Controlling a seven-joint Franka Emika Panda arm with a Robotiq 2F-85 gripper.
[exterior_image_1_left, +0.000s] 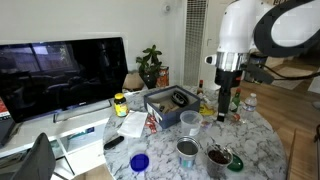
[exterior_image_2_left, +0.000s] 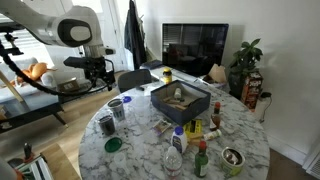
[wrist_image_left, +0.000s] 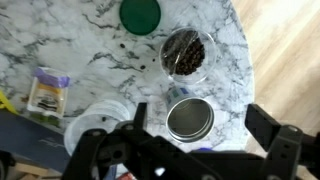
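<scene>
the gripper (wrist_image_left: 198, 125) hangs above the table (wrist_image_left: 60, 40), jaws spread wide and holding nothing. in the wrist view the can (wrist_image_left: 190, 118) lies straight below the gap between the two dark fingers (wrist_image_left: 265, 125) and touches neither. in both exterior views the gripper stands well above the tabletop, near the table's edge.

the can is round and made of metal, with an open top showing its hollow silver inside. just beyond it, nearly touching, is a jar (wrist_image_left: 186, 53), round and clear, filled with dark brown grainy bits. past the jar lies a lid (wrist_image_left: 140, 13), a flat, smooth green disc. beside the can, on the other side, stands a cup (wrist_image_left: 95, 125), clear, thin-walled and round, partly hidden by the gripper's body. a small flat packet (wrist_image_left: 45, 90) with a purple edge lies near the cup.

the table is round, glossy white marble with grey veins. a dark rectangular box (exterior_image_2_left: 180, 98) sits at its middle, well apart from the can.
</scene>
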